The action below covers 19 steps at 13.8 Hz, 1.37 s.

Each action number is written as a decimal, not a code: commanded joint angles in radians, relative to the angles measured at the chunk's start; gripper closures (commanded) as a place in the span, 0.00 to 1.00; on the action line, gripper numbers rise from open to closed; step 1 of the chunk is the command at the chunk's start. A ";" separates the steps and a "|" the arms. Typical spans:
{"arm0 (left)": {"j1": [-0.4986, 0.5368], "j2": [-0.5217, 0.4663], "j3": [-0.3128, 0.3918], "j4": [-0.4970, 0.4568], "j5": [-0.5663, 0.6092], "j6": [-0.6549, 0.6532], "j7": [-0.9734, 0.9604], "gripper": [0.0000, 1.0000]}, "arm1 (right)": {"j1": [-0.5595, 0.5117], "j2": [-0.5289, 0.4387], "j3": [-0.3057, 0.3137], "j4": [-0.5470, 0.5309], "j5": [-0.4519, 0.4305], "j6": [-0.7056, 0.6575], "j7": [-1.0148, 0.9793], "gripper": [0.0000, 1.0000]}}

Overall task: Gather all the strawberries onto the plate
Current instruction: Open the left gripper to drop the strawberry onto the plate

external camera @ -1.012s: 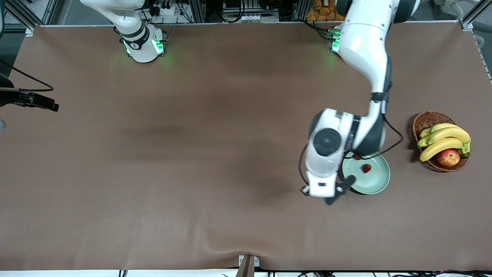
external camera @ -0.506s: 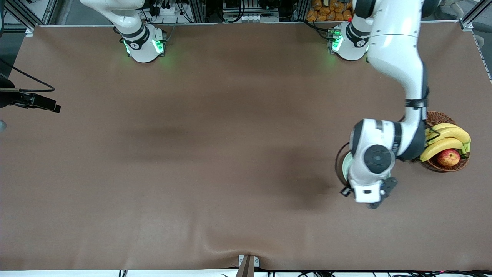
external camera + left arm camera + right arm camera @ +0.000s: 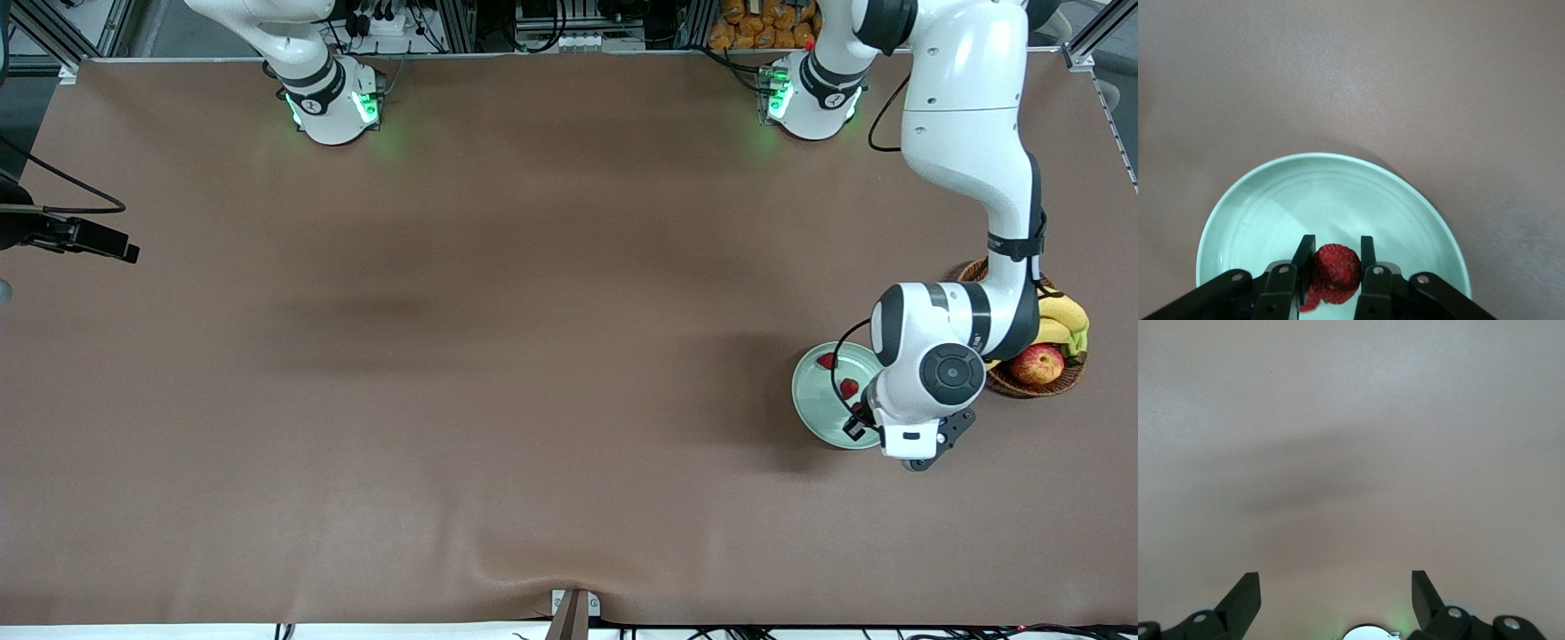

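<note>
The left gripper (image 3: 1333,270) had swung from beside the mint-green plate (image 3: 813,411) to over it, clamped on a strawberry (image 3: 1335,266). Two strawberries (image 3: 849,388) already lay inside, so only a release seemed left. The right gripper (image 3: 1336,597) waited, spread wide, empty.

The white left arm's wrist covered the edge of the round pale mint-green plate (image 3: 813,400) toward the brown wicker basket (image 3: 1013,382), and covered the left gripper (image 3: 1333,270) in the front view. A third small red strawberry (image 3: 858,410) showed there only as a sliver at the wrist's edge. In the left wrist view the picture's edge cut off the plate's rim, and the clamped strawberry's leafy cap could not be made out. The arm hid most of the basket and part of the yellow bananas (image 3: 1062,318). The right gripper (image 3: 1336,593) was at the left edge of the front view; its black fingers (image 3: 1245,593) were cut off by the right wrist picture's edge.
</note>
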 commanded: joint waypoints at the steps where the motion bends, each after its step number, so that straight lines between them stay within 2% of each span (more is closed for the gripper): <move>1: 0.064 -0.014 -0.050 -0.032 -0.012 0.031 0.059 0.56 | 0.013 -0.016 0.005 -0.004 0.010 -0.001 0.011 0.00; 2: 0.091 -0.015 -0.073 -0.032 -0.012 0.033 0.095 0.01 | 0.014 -0.017 0.005 -0.004 0.010 0.000 0.011 0.00; 5: 0.116 -0.073 -0.090 -0.030 -0.012 0.027 0.116 0.00 | 0.011 -0.014 0.005 -0.004 0.010 0.000 0.009 0.00; 7: 0.116 -0.145 -0.090 -0.032 -0.012 -0.001 0.119 0.00 | 0.013 -0.014 0.005 -0.002 -0.002 0.009 0.003 0.00; 11: 0.112 -0.312 -0.092 -0.033 -0.009 -0.141 0.200 0.00 | 0.011 -0.014 -0.001 -0.002 -0.005 0.011 0.002 0.00; 13: 0.108 -0.413 -0.093 -0.032 0.000 -0.243 0.280 0.00 | 0.027 -0.014 -0.032 -0.002 -0.004 0.012 -0.001 0.00; 15: 0.130 -0.524 -0.103 -0.032 0.000 -0.350 0.401 0.00 | 0.030 -0.014 -0.035 -0.002 -0.004 0.012 -0.002 0.00; 16: 0.148 -0.565 -0.113 -0.032 -0.006 -0.392 0.468 0.00 | 0.031 -0.014 -0.035 -0.002 -0.004 0.012 -0.001 0.00; 19: 0.242 -0.662 -0.243 -0.023 -0.006 -0.507 0.590 0.00 | 0.028 -0.010 -0.035 -0.001 -0.001 0.011 -0.003 0.00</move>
